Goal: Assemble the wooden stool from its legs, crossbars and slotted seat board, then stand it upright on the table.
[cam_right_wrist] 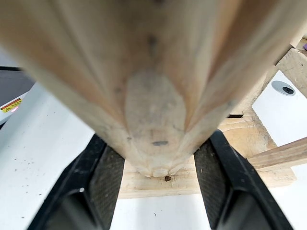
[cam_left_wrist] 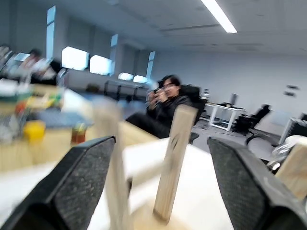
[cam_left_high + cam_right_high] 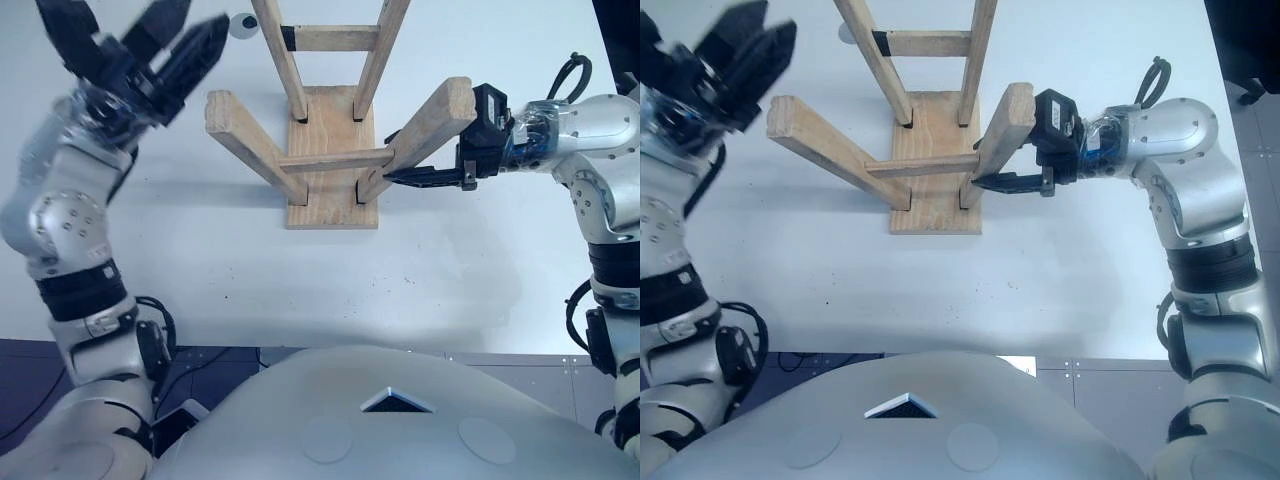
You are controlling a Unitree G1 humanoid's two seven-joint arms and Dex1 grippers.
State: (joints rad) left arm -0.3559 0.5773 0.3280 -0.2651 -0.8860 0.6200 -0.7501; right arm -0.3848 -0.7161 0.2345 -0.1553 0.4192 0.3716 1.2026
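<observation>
The wooden stool lies upside down on the white table, its slotted seat board (image 3: 332, 206) flat and four legs pointing up. The near crossbar (image 3: 335, 158) joins the near left leg (image 3: 250, 140) to the near right leg (image 3: 428, 125). A far crossbar (image 3: 336, 38) links the two far legs. My right gripper (image 3: 389, 157) is shut on the near right leg high up, with one finger (image 3: 425, 178) on its near side. In the right wrist view that leg (image 1: 153, 96) sits between both pads (image 1: 108, 179). My left gripper (image 3: 125, 35) is open, raised over the table's far left, apart from the stool.
A small round disc (image 3: 243, 24) lies on the table behind the stool's far left leg. Bare white tabletop (image 3: 300, 285) stretches from the seat board to the front edge. The left wrist view looks past its fingers (image 2: 72, 187) at a stool leg (image 2: 175, 163).
</observation>
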